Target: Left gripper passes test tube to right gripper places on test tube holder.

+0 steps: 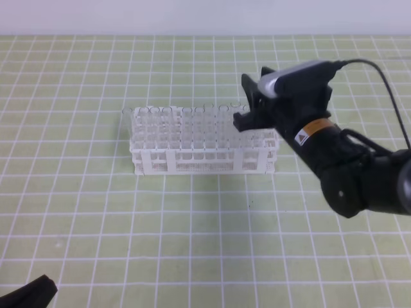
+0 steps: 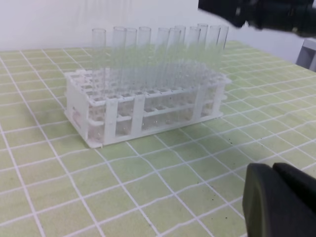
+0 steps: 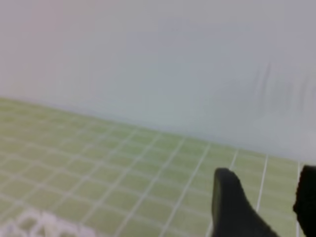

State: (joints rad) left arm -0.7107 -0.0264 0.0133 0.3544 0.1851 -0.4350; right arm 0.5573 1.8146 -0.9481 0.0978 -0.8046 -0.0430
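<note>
The white test tube holder (image 1: 199, 151) stands mid-table, and the left wrist view shows it close up (image 2: 148, 106). Several clear test tubes (image 2: 143, 49) stand upright in its near row; I cannot tell which one was passed. My right gripper (image 1: 243, 101), black with a silver-grey plate, hovers over the holder's right end. Its fingers (image 3: 232, 207) stand apart with nothing between them. Only a blurred black piece of the left gripper (image 1: 29, 294) shows, at the bottom left corner. In its own view just a dark mass of that gripper (image 2: 279, 197) appears, holding no tube.
A green mat with a white grid (image 1: 192, 224) covers the table, and a pale wall (image 1: 192, 16) runs along the far edge. The right arm's black body and cable (image 1: 359, 173) stretch out to the right of the holder.
</note>
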